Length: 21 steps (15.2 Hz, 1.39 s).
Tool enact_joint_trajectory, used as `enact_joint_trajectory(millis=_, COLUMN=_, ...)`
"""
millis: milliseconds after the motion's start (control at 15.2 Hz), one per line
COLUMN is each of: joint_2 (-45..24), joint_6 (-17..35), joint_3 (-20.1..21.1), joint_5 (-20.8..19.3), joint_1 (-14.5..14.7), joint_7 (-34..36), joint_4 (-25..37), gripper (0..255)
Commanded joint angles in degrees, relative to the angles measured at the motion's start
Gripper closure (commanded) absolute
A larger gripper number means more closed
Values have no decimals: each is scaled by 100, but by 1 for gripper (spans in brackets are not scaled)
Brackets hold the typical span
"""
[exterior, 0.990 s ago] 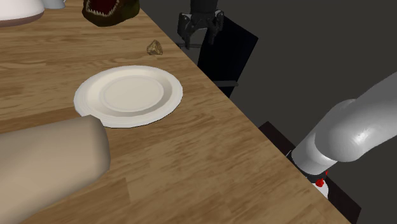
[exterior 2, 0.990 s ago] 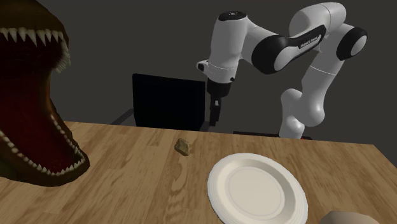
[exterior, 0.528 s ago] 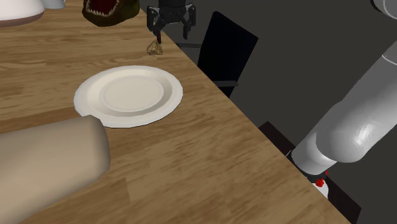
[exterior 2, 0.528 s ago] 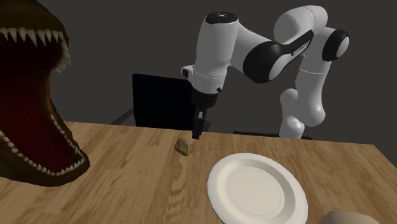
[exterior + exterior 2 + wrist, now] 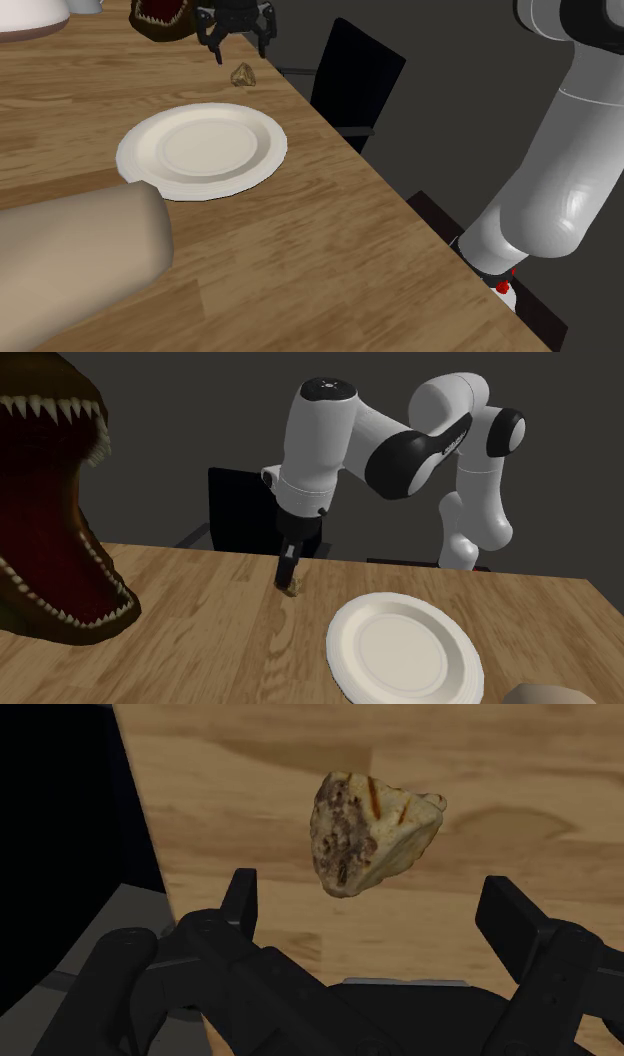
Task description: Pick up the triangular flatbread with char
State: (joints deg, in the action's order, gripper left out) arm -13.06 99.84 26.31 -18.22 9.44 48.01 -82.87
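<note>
- A rounded beige object [image 5: 70, 255] lies on the wooden table [image 5: 330, 250] at the shoulder view's lower left.
- A white plate [image 5: 202, 150] sits flat on the table, well apart from the flatbread. In the second exterior view it lies to the flatbread's right.
- A dinosaur head [image 5: 165, 15] rests at the table's far end. The second exterior view shows its dark red gape and pale teeth large at the left.
- The gripper [image 5: 240, 45] hangs low over the table with its black fingers spread wide and nothing clasped. The second exterior view meets it edge-on, so the gap is hidden there.
- The triangular flatbread [image 5: 243, 74] lies on the table near its edge, just beside the gripper. The wrist view brings out its dark char patch and brown grill stripes, and it sits in line with the gap, touched by neither finger.
- A black chair [image 5: 355, 85] stands beyond the table edge.
- The white arm [image 5: 560, 190] rises at the shoulder view's right.
</note>
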Motion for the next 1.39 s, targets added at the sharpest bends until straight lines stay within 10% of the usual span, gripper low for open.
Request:
enact_joint_trajectory(millis=0, joint_2=-12, joint_6=134, joint_3=-3, joint_5=-16, joint_1=-2, joint_7=41, joint_4=-125, gripper=0)
enact_joint_trajectory(millis=330, joint_2=19, joint_6=415, joint_3=-13, joint_5=-17, joint_1=-33, joint_7=94, joint_4=-439, gripper=0)
enact_joint_trajectory(millis=396, joint_2=12, joint_6=408, joint_3=-12, joint_5=-20, joint_1=-30, joint_7=96, joint_4=-426, gripper=255)
enact_joint_trajectory(millis=1320, joint_2=-30, joint_6=19, joint_3=1, joint_5=-20, joint_1=12, joint_7=21, joint_4=8, gripper=255)
